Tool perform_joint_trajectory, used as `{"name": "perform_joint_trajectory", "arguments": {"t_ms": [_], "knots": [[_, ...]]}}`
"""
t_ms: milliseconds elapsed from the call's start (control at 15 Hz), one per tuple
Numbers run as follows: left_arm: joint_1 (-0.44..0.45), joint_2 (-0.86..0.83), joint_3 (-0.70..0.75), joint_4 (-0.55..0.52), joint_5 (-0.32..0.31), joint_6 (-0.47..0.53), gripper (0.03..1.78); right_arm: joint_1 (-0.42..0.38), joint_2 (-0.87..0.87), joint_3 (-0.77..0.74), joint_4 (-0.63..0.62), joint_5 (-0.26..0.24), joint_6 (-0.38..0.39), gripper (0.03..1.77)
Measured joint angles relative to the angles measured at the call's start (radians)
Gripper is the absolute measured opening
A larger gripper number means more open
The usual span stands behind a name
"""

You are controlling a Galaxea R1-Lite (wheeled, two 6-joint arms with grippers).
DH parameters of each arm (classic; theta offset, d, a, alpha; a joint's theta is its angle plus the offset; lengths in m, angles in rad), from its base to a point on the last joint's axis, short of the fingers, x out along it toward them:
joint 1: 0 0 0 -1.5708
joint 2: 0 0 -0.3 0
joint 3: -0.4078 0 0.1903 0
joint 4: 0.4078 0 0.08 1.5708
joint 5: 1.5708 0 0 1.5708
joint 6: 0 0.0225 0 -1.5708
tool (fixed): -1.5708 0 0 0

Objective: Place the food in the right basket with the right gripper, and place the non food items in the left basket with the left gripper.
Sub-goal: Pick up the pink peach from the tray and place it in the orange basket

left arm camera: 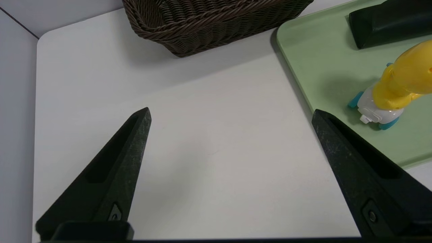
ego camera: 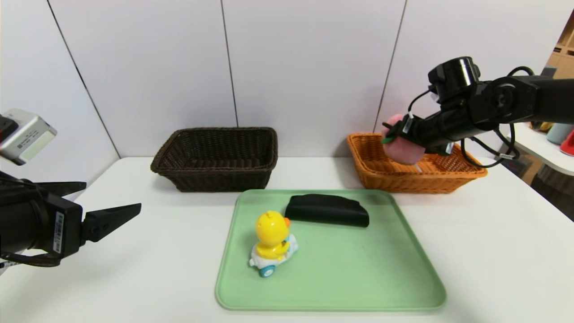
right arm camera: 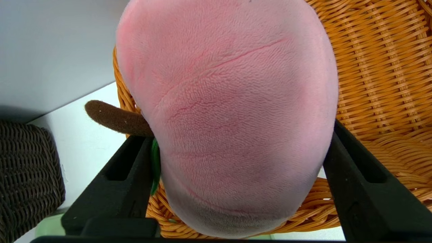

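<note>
The right gripper (ego camera: 397,134), a black two-finger claw, hangs over the orange-tan woven wicker basket (ego camera: 381,172) at the far right, its fingers spread against both sides of the soft pink plush peach (right arm camera: 229,114); whether they yet clear it is hard to tell. This looks like the release step. Next, the wide-open left gripper (left arm camera: 231,114), parked near left, likely takes the yellow plastic duck toy (ego camera: 272,242) or flat black pouch (ego camera: 327,210).

head: high, frontal | wrists: close, forward-down | shared: tray (ego camera: 332,287)
</note>
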Motion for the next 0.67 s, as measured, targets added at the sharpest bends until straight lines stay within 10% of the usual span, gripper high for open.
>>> {"name": "perform_joint_trajectory", "arguments": {"t_ms": [667], "knots": [[0.000, 0.003, 0.004, 0.001, 0.000, -0.002, 1.69, -0.002, 0.051, 0.009, -0.006, -0.009, -0.019, 1.64]]}}
